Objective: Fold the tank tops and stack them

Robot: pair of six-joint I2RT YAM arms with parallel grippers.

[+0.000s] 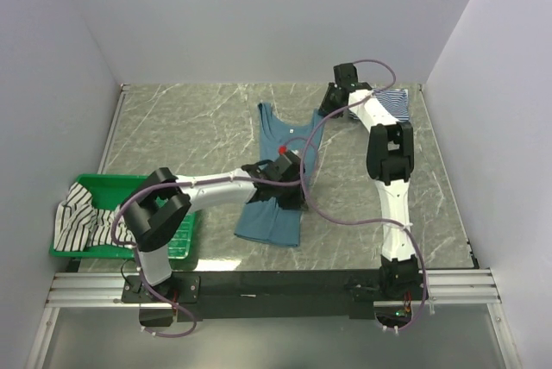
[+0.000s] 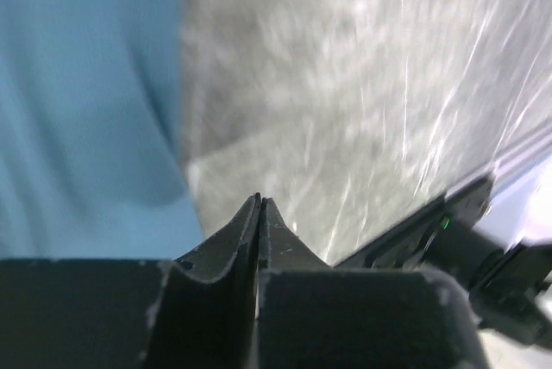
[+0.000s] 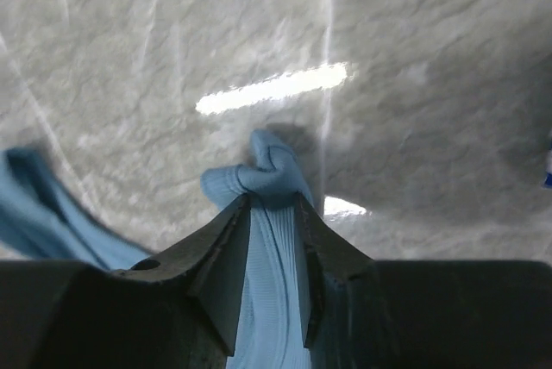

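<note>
So here's where I'm at with the teal tank top [image 1: 269,218]. It's lying mid-bench with the straps pointing away from me and the hem toward the arm bases. My guess is that's so the body can be folded over itself once it's flat.

The navy-and-white striped top [image 1: 395,103] sits at the far right of the bench [image 1: 190,128], well away from the teal one, and I read that spot as the stack. The black-and-white striped top [image 1: 78,222] is heaped over the left side of the green basket [image 1: 185,235], not yet dealt with.

The right end effector [image 3: 272,201] is out at the far end by a shoulder strap. Its fingers stand partway apart with the teal strap bunched up between them, touching both. I honestly can't tell whether it's pinching the strap or the strap is just lying in there loose.

The left end effector [image 2: 260,201] is by the right side of the shirt's body. Its tips are pressed together with nothing between them that I can see, and they're over bare bench just beside the teal edge.
</note>
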